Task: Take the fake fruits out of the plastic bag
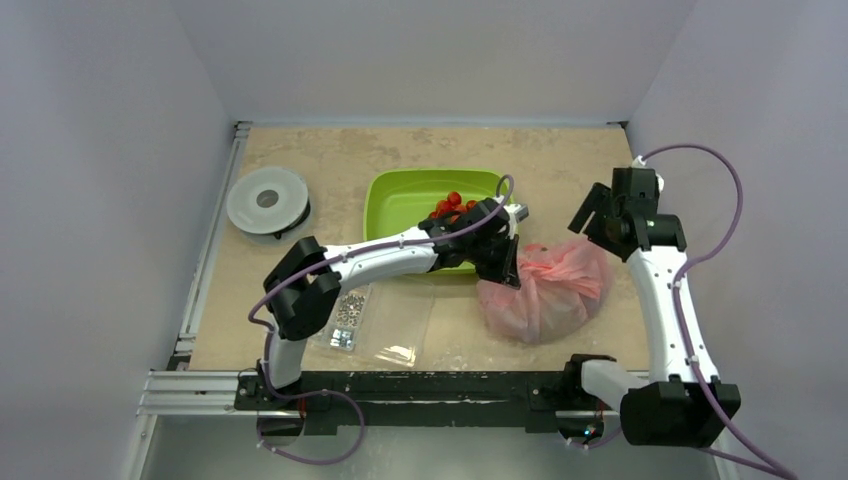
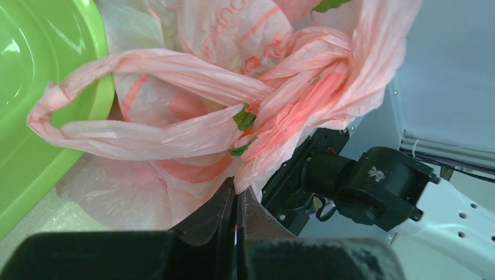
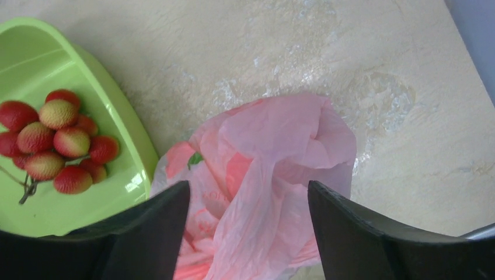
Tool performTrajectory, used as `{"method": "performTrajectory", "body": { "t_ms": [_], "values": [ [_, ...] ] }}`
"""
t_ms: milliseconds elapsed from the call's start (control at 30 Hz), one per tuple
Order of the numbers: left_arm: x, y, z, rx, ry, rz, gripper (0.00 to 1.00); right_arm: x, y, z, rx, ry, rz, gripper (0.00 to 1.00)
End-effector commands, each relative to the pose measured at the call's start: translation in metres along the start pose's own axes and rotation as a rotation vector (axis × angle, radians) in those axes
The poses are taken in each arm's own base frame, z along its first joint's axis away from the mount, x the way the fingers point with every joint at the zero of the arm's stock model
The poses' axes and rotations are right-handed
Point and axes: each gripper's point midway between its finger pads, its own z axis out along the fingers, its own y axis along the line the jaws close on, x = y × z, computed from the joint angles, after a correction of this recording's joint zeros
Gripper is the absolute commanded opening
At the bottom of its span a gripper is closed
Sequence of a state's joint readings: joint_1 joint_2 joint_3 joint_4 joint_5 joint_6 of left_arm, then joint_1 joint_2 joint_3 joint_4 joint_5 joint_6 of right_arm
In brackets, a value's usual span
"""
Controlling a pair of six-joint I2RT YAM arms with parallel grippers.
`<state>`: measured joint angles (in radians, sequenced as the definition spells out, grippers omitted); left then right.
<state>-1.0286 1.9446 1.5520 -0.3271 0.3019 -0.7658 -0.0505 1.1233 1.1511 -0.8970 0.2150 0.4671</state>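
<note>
The bag (image 1: 545, 290) lies bunched on the surface (image 1: 330, 160) beside the tray (image 1: 395, 195), its contents (image 2: 244, 121) just glimpses of green leaf. The left tool (image 2: 236, 195) is clenched on thin film; the right tool (image 3: 248, 186) hangs released above. A hard pull may tear the film or drag the bag.

A green tray (image 1: 385, 200) holding a cluster of red berries (image 1: 452, 206) sits mid-bench (image 1: 400, 150). A grey round reel (image 1: 267, 199) lies to its left, and a clear box of screws (image 1: 400, 320) lies nearer.
</note>
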Motion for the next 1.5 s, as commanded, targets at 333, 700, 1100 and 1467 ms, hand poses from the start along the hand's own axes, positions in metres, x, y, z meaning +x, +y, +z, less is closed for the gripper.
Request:
{"method": "performTrajectory", "body": {
  "t_ms": [333,700,1100,1467],
  "values": [
    [-0.024,-0.011,0.013,0.045,-0.057,0.07,0.0,0.08,0.02,-0.036,-0.262,0.184,0.109,0.83],
    [-0.018,-0.01,0.004,0.057,-0.074,0.062,0.0,0.078,0.029,-0.015,-0.292,0.127,0.244,0.33],
    [-0.012,0.009,-0.027,-0.056,-0.098,0.126,0.4,0.042,0.043,-0.021,-0.356,0.044,0.045,0.0],
    [-0.062,-0.015,-0.035,-0.123,-0.123,0.287,0.65,0.046,0.049,-0.028,-0.415,0.051,-0.005,0.0]
  ]
}}
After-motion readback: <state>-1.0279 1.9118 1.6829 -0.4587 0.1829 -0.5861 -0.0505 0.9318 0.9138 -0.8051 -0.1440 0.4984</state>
